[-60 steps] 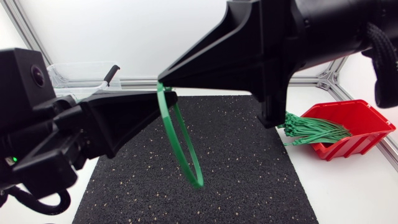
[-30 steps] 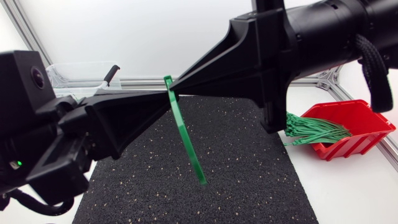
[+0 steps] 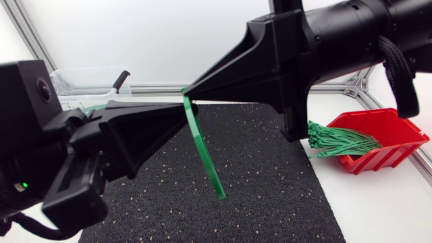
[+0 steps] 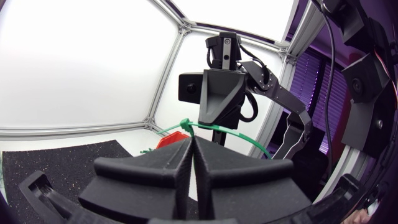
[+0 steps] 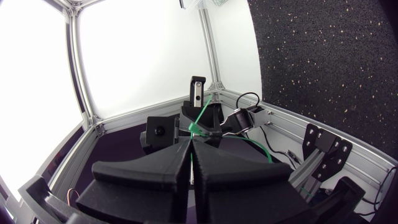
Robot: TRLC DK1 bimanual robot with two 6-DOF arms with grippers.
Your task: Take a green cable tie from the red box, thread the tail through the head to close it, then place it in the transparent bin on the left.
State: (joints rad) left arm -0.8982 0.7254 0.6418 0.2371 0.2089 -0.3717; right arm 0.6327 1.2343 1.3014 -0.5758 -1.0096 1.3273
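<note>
Both hands are up off the table (image 3: 385,202), tips meeting over the middle of the black mat (image 3: 270,182). The right hand (image 3: 187,88) is closed to a point on the top end of the green cable tie (image 3: 206,155). The left hand (image 3: 191,105) is also fully closed, pinching the strap just under it. In the left wrist view the head sits right at its fingertips. The rest of the tie hangs free, slanting down toward the near edge, clear of the mat. From above it's edge-on, so I can't tell if the tail is through the head yet. My read is that we're mid-threading or cinching. To do it well, hold the head fixed in one hand, pull the tail straight along the slot axis without twisting, and grip close to the head so the strap doesn't buckle. The tie is a thin, flat nylon ribbon, springy and smooth, so it slips easily in hard wedge fingers. The mat is speckled, grainy rubber. The red box (image 3: 388,128) at the right edge is rigid plastic, with spare ties (image 3: 337,140) fanning out of it. The transparent bin (image 3: 81,77) is at the far left corner.
</note>
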